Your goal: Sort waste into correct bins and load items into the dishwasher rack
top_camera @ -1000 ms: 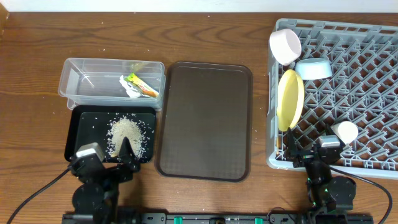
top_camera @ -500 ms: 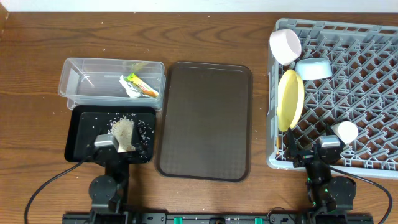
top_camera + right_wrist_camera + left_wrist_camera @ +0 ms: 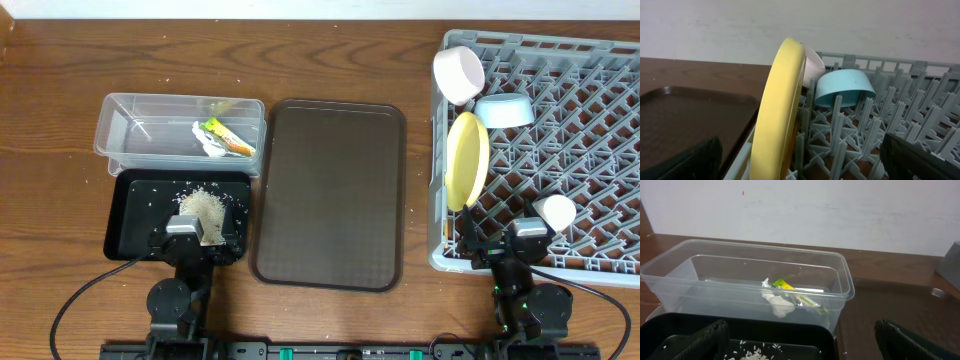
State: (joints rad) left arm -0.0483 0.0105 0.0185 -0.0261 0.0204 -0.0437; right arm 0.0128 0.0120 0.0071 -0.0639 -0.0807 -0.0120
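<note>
Waste looks sorted: the snack wrapper (image 3: 225, 138) lies in the clear tub (image 3: 120, 140), toward its 3 o'clock end. The rice crumbs (image 3: 205, 205) sit heaped in the black tray (image 3: 125, 215), just at 6 o'clock of the tub. The dishwasher rack (image 3: 590, 150) fills the table's 3 o'clock side. Along its 9 o'clock wall it carries the white bowl (image 3: 458, 73), the blue bowl (image 3: 503, 110) and the yellow plate (image 3: 467, 160), which stands on edge. The cup (image 3: 555, 212) rests near its 6 o'clock edge. We cannot find the chopsticks in any view, so we judge that item unaccounted for.

Our left gripper (image 3: 196, 240) hangs over the black tray's 6 o'clock rim, fingers spread wide with nothing between them. Our right gripper (image 3: 498, 248) sits at the rack's 6 o'clock corner, likewise spread and empty.

The risks we see come from closeness. If the left arm moves sideways while low, a finger could catch the tray rim and scatter rice onto the wood or the brown serving tray (image 3: 330, 195). If the right arm rises toward 12 o'clock, it could knock the plate, which is held only by pegs, or roll the cup.
</note>
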